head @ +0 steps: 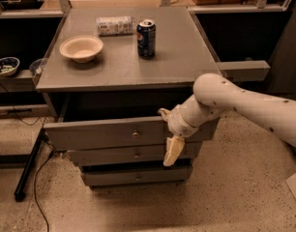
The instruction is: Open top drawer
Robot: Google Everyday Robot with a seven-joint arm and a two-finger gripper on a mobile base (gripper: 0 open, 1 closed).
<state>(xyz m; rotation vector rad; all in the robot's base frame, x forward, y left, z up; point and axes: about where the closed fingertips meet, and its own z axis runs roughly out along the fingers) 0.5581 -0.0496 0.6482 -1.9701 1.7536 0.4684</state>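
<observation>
Our claw (170, 144) sits at the part-open top drawer (95, 135), 3 o'clock of its knob (135, 134); it is wide open

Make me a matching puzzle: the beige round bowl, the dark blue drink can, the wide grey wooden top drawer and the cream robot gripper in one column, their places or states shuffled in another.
Things
1. beige round bowl
2. dark blue drink can
3. wide grey wooden top drawer
4. cream robot gripper

Places or states
A. standing upright near the middle of the grey tabletop
B. at the right part of the drawer front
C. pulled partway out
D. on the tabletop's left side

Pairs: 1-D, 2-A, 3-C, 4-B
</observation>
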